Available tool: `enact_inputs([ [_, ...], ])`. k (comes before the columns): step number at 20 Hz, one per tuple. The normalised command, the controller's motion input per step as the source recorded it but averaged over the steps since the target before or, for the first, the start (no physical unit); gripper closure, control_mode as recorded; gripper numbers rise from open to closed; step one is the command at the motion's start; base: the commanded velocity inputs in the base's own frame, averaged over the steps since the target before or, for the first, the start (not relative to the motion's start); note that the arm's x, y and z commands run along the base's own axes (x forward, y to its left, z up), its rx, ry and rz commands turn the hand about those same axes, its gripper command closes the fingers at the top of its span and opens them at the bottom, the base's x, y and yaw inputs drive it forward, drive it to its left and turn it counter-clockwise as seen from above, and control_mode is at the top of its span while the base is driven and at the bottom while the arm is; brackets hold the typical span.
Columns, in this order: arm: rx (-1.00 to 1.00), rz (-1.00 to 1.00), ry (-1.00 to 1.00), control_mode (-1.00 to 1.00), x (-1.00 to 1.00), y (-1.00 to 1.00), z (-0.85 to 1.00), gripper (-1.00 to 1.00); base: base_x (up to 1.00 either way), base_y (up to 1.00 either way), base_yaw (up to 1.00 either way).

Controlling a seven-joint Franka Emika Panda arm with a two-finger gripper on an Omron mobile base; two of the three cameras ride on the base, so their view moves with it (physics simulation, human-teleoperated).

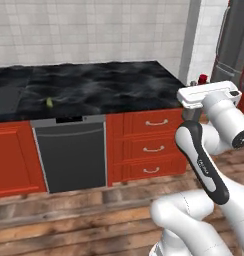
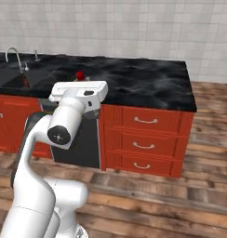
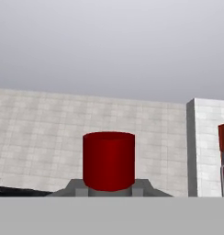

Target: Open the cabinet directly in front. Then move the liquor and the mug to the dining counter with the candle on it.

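the liquor (image 3: 109, 160) sits low in the middle of the hand view, red cap up, with the gripper (image 3: 109, 192) closed on its sides just beneath. in the left base view the cap (image 1: 203, 78) peeks up at right, above the white gripper.

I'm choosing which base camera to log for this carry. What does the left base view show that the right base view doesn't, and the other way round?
Left base view adds: a steel refrigerator at the far right past the wall corner, and a small greenish item on the counter. Right base view adds: a sink with a curved silver faucet at the counter's left end. Both share: the black marble wall counter, the dishwasher, the red drawers, and the liquor, its red cap poking above the white arm.
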Motion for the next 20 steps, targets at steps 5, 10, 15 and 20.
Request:
enact_inputs([
  [5, 0.0, 0.0, 0.0, 1.0, 0.0, 0.0, 0.0, 1.0, 0.7, -1.0, -0.09],
  [10, 0.0, 0.0, 0.0, 1.0, 0.0, 0.0, 0.0, 1.0, 0.74, -1.0, -0.08],
  [15, 0.0, 0.0, 0.0, 1.0, 0.0, 0.0, 0.0, 1.0, 0.7, -1.0, -0.04],
  [20, 0.0, 0.0, 0.0, 1.0, 0.0, 0.0, 0.0, 1.0, 0.61, -1.0, 0.02],
])
